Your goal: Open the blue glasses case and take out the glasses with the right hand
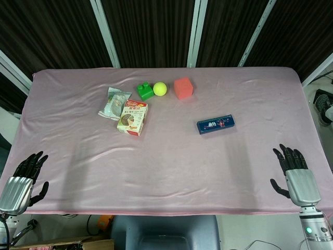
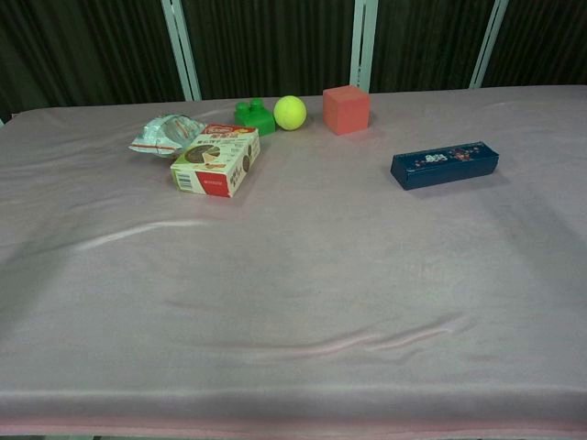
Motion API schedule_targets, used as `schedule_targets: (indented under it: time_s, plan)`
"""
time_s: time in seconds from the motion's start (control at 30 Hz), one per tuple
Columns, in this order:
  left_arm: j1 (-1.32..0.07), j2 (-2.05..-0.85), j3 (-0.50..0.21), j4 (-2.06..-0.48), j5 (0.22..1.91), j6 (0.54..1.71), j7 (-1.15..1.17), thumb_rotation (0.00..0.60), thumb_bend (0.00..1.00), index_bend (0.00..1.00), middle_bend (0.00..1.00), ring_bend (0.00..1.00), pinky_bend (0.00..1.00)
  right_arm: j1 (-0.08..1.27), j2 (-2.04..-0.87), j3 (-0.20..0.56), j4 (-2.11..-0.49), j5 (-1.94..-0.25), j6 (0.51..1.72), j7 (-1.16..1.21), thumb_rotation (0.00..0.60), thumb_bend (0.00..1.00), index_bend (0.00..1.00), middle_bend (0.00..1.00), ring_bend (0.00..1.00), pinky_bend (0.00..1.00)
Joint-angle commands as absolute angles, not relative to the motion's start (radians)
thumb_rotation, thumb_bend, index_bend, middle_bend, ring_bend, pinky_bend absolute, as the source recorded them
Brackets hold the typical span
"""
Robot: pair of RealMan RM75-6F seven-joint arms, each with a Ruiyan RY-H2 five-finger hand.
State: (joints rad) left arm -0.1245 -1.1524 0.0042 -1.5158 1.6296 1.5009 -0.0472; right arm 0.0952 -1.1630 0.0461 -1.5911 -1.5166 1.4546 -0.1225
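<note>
Your right hand [image 1: 295,174] and left hand [image 1: 25,178] hover at the bench's [image 1: 171,166] near corners, fingers apart, holding nothing; the blue glasses case [image 1: 216,124] lies closed, right of centre.

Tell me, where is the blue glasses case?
The blue glasses case lies closed on the pink tablecloth, right of centre in both views, below the red cube.

On the pink cloth [image 1: 166,166] lie a snack packet [image 1: 113,103], biscuit box [image 1: 132,117], green block [image 1: 144,91], yellow ball [image 1: 159,88] and red cube [image 1: 183,88].
</note>
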Motion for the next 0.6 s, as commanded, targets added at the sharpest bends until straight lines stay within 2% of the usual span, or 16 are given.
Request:
schedule_targets:
  time_s: [0.03, 0.2, 0.43, 0.6]
  plan:
    - [-0.127, -1.152, 0.006, -1.516, 1.628, 1.495, -0.045, 0.6, 0.43, 0.0, 0.0, 0.0, 0.13, 0.098, -1.164, 0.049, -1.591, -1.512, 1.451, -0.125, 0.6, 0.41, 0.0, 0.0, 0.0, 0.0]
    - [-0.13, -1.145, 0.009, -1.52, 1.626, 1.488, -0.057, 0.6, 0.44, 0.0, 0.0, 0.0, 0.13, 0.131, -1.176, 0.071, -1.576, -1.463, 1.386, -0.142, 0.6, 0.41, 0.0, 0.0, 0.0, 0.0]
    - [-0.127, -1.147, 0.009, -1.521, 1.632, 1.503, -0.057, 0.6, 0.43, 0.0, 0.0, 0.0, 0.13, 0.274, -1.211, 0.166, -1.528, -1.357, 1.215, -0.195, 0.6, 0.41, 0.0, 0.0, 0.0, 0.0]
    - [-0.13, -1.152, 0.007, -1.519, 1.624, 1.495, -0.046, 0.6, 0.43, 0.0, 0.0, 0.0, 0.13, 0.429, -1.275, 0.231, -1.413, -1.292, 1.064, -0.317, 0.6, 0.41, 0.08, 0.0, 0.0, 0.0]
